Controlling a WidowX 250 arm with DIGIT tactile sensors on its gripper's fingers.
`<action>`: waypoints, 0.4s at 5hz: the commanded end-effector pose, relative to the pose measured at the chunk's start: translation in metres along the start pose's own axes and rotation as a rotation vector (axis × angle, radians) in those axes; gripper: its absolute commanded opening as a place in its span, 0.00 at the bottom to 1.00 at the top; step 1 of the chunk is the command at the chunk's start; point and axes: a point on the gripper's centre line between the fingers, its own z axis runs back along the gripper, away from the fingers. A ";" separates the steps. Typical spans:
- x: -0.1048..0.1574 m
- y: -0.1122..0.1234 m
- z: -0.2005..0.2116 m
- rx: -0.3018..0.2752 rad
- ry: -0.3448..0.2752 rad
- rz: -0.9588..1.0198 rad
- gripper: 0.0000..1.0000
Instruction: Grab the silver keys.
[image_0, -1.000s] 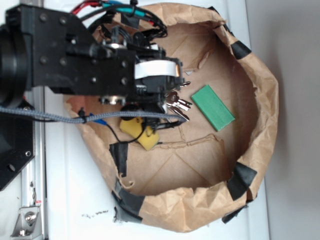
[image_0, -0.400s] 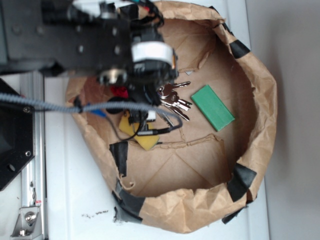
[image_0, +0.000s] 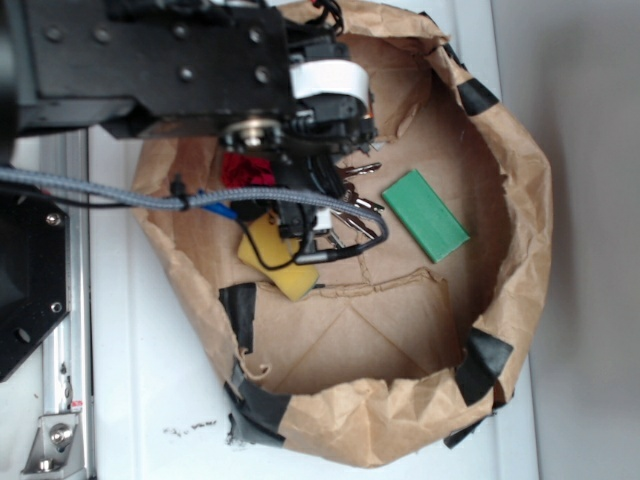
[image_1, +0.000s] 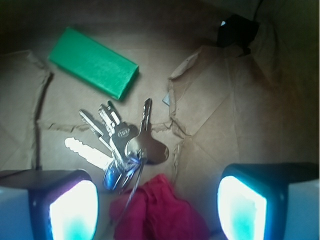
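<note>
Arm comes in from the upper left, wrist angled down. The claw (image_1: 157, 202) is spread wide, nothing between the jaws, and both fingertips (image_1: 72, 212) glow pale teal at the bottom of the wrist view.

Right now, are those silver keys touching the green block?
Apart. The wrist view shows bare brown paper between the silver keys and the green block; the nearest key tips stop short of its edge.

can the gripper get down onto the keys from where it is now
Probably yes. The gripper is open, and the keys lie flat and uncovered ahead of its fingers. A red cloth touches the ring end, so it might get pinched too.
</note>
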 end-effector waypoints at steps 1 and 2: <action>0.022 -0.004 0.001 -0.004 -0.031 0.067 1.00; 0.018 -0.008 -0.007 -0.007 -0.035 0.064 1.00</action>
